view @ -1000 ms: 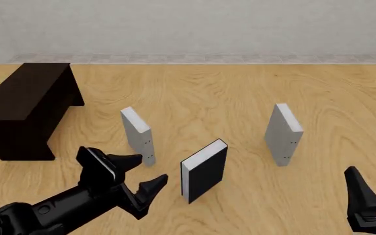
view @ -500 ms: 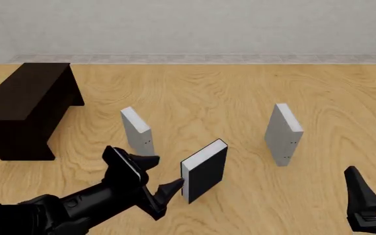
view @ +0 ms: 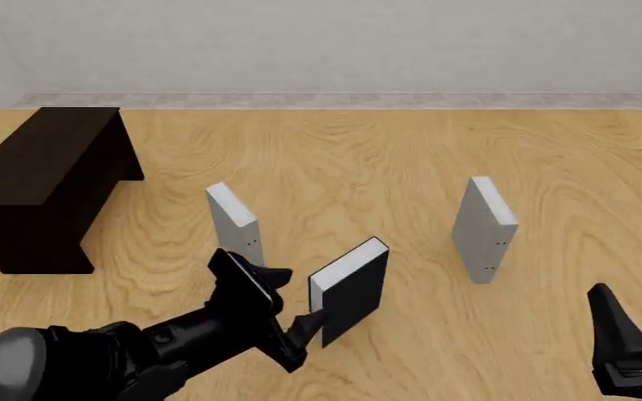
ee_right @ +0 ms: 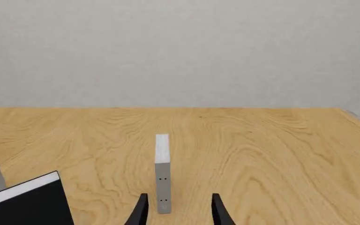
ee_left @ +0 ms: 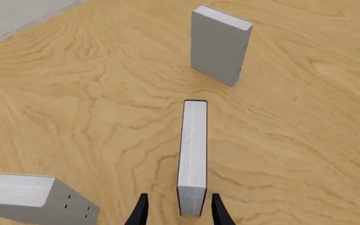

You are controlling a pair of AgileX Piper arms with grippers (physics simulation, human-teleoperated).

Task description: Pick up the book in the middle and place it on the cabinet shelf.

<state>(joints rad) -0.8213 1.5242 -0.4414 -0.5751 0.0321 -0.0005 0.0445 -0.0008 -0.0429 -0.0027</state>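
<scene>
While just short of the upright black book (view: 350, 291), left claw (view: 287, 302) spread wide, not yet gripping.

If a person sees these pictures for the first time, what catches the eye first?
The black book stands mid-table, with the left gripper open just short of its near end. A grey book stands on its left, another on its right, and a dark cabinet sits far left.
</scene>
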